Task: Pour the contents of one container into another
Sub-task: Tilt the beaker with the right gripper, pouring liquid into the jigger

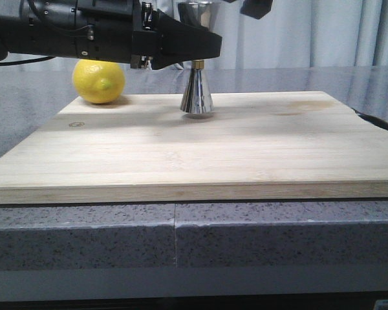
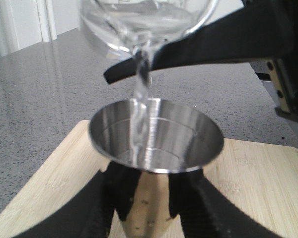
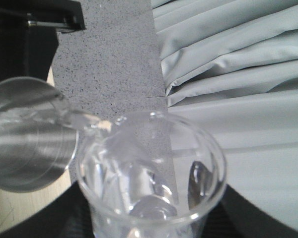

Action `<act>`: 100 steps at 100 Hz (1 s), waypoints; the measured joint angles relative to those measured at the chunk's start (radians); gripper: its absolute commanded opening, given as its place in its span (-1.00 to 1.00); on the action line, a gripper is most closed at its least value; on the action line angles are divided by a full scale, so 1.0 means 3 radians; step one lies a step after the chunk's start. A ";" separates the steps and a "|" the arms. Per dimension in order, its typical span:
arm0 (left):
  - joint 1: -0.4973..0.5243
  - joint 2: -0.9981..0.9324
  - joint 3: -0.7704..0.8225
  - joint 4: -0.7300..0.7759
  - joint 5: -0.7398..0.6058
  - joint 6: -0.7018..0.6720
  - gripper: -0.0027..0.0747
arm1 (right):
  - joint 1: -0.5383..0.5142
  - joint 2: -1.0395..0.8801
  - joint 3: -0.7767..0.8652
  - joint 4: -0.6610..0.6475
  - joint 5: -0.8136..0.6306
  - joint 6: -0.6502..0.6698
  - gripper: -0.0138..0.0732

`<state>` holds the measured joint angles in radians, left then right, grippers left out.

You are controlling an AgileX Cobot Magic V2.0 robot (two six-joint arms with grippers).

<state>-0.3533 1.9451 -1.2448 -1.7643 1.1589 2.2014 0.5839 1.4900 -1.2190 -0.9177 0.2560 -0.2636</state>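
The steel hourglass jigger (image 1: 197,97) stands on the wooden board, its gold waist band just below my left gripper (image 1: 193,50). In the left wrist view its open cup (image 2: 156,134) fills the middle, and my left gripper (image 2: 150,201) is shut on the narrow part beneath it. The clear glass beaker (image 3: 149,173) is held tilted in my right gripper (image 3: 149,218), lip over the jigger's rim (image 3: 25,144). A thin stream of clear liquid (image 2: 141,94) runs from the beaker (image 2: 139,20) into the cup. In the front view the beaker is hidden; only part of the right gripper (image 1: 255,8) shows.
A yellow lemon (image 1: 99,81) sits at the far left corner of the wooden board (image 1: 181,148). The board lies on a grey speckled counter (image 1: 246,232). Pale curtains (image 3: 238,74) hang behind.
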 measured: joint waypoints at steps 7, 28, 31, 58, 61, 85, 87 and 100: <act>0.0000 0.0000 0.0000 0.0000 0.0000 0.0000 -0.26 | 0.0000 0.0000 0.0000 -0.0014 -0.0005 0.0000 -0.04; 0.0000 0.0000 0.0000 0.0000 0.0000 0.0000 -0.26 | 0.0000 0.0000 0.0000 -0.0112 -0.0035 0.0000 -0.04; 0.0000 0.0000 0.0000 0.0000 0.0000 0.0000 -0.26 | 0.0000 0.0000 0.0000 -0.0122 -0.0037 0.0000 -0.04; 0.0000 0.0000 0.0000 0.0000 0.0000 0.0000 -0.26 | 0.0000 0.0000 0.0000 -0.0209 -0.0050 0.0000 -0.04; 0.0000 0.0000 0.0000 0.0000 0.0000 0.0000 -0.26 | 0.0000 0.0000 0.0000 -0.0224 -0.0050 0.0000 -0.04; 0.0000 0.0000 0.0000 0.0000 0.0000 0.0000 -0.26 | 0.0000 0.0000 0.0000 -0.0305 -0.0058 0.0000 -0.04; 0.0000 0.0000 0.0000 0.0000 0.0000 0.0000 -0.26 | 0.0000 0.0000 0.0000 -0.0310 -0.0058 0.0000 -0.04; 0.0000 0.0000 0.0000 0.0000 0.0000 0.0000 -0.26 | 0.0000 0.0000 0.0000 -0.0318 -0.0058 0.0000 -0.04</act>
<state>-0.3533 1.9451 -1.2448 -1.7643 1.1589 2.2014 0.5839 1.4900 -1.2190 -1.0130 0.2387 -0.2636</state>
